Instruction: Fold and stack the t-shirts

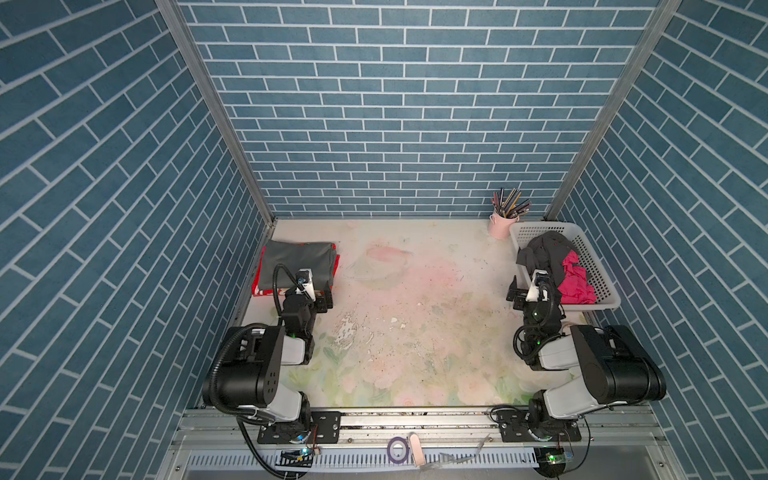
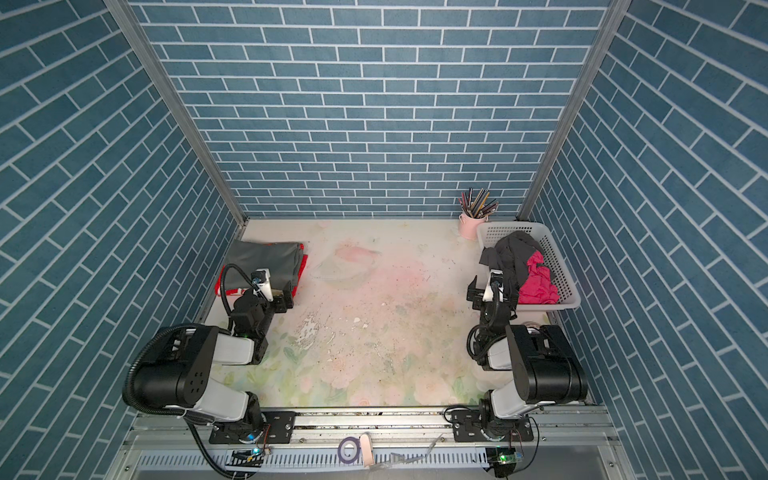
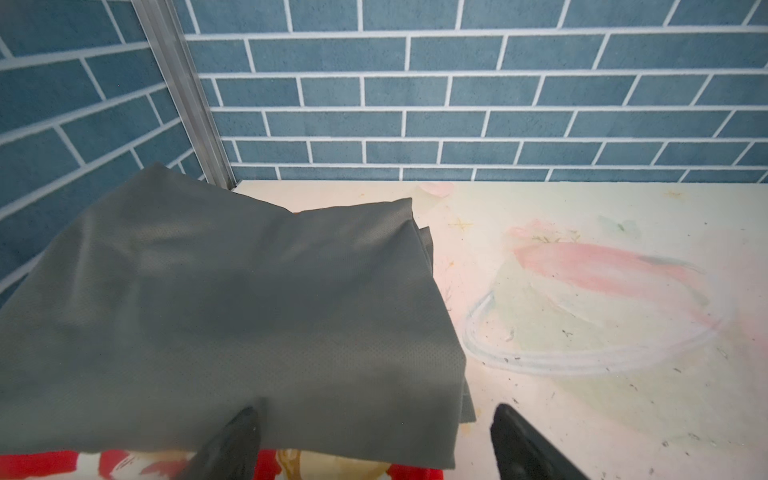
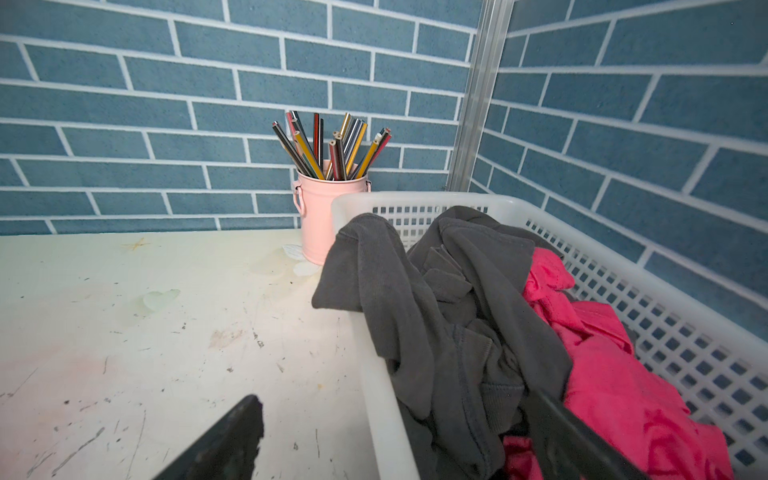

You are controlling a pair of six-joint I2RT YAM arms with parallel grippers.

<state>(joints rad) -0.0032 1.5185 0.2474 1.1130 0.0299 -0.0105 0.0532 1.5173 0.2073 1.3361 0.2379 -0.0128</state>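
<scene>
A folded dark grey t-shirt [image 1: 301,259] [image 2: 266,259] [image 3: 249,311] lies on a folded red printed t-shirt [image 1: 259,287] [image 3: 41,463] at the table's back left. My left gripper [image 1: 321,300] [image 3: 376,409] is open just over the stack's near right corner: one finger above the cloth, the other above bare table. A crumpled dark t-shirt [image 1: 544,253] [image 4: 457,311] hangs over the wall of the white basket [image 1: 540,226] [image 4: 415,199], next to a magenta t-shirt [image 1: 575,282] [image 4: 623,395]. My right gripper [image 1: 530,291] [image 4: 395,397] is open astride that basket wall, holding nothing.
A pink cup of pencils [image 1: 500,226] [image 4: 320,216] stands at the back, just left of the basket. Blue brick walls close in the back and both sides. The floral table top [image 1: 415,311] lies between the two arms.
</scene>
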